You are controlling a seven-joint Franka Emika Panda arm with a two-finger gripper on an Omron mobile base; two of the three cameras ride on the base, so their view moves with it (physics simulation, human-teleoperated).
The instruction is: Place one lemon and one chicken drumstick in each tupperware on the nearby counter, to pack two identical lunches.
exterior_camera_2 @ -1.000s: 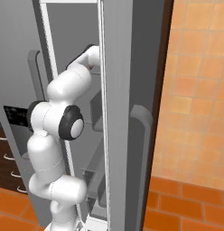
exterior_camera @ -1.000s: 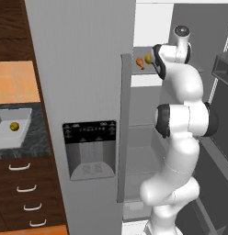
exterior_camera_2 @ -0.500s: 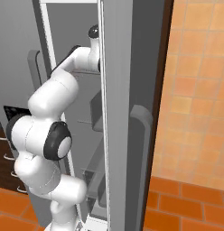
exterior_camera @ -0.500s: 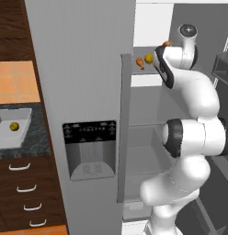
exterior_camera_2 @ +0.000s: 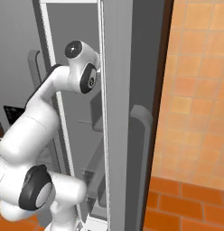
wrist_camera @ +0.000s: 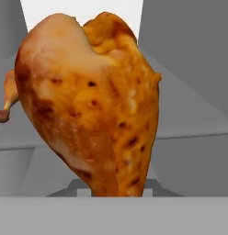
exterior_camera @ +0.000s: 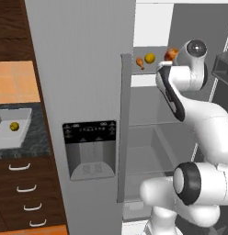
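In the left base view, the white arm (exterior_camera: pixel 194 119) reaches up into the open fridge (exterior_camera: pixel 152 137). On the top shelf (exterior_camera: pixel 148 79) sit a small drumstick (exterior_camera: pixel 139 61) and a yellow lemon (exterior_camera: pixel 150 58), side by side. Just to their right, next to the arm's round end, is another orange-brown drumstick (exterior_camera: pixel 171 54). The gripper itself is hidden behind the arm here. Far to the left is the black counter (exterior_camera: pixel 24 147), and on it a light-grey tray (exterior_camera: pixel 12 131) with one lemon (exterior_camera: pixel 14 126) inside. Below the counter are brown drawers with silver handles (exterior_camera: pixel 19 167). The big grey fridge door (exterior_camera: pixel 83 101) with its dark panel stands between the counter and the open shelves.

In the right base view, the arm (exterior_camera_2: pixel 46 135) bends up and goes into the thin gap beside the grey door (exterior_camera_2: pixel 125 113). An orange tiled wall (exterior_camera_2: pixel 195 90) is on the right.

In the hand view, the big drumstick (wrist_camera: pixel 90 103) is very close — fat end up, thin end down toward the bottom edge. Another little drumstick (wrist_camera: pixel 8 98) peeks out behind it on the left. The finger tips are on either side of the thin end, and the hand is closed on the meat.
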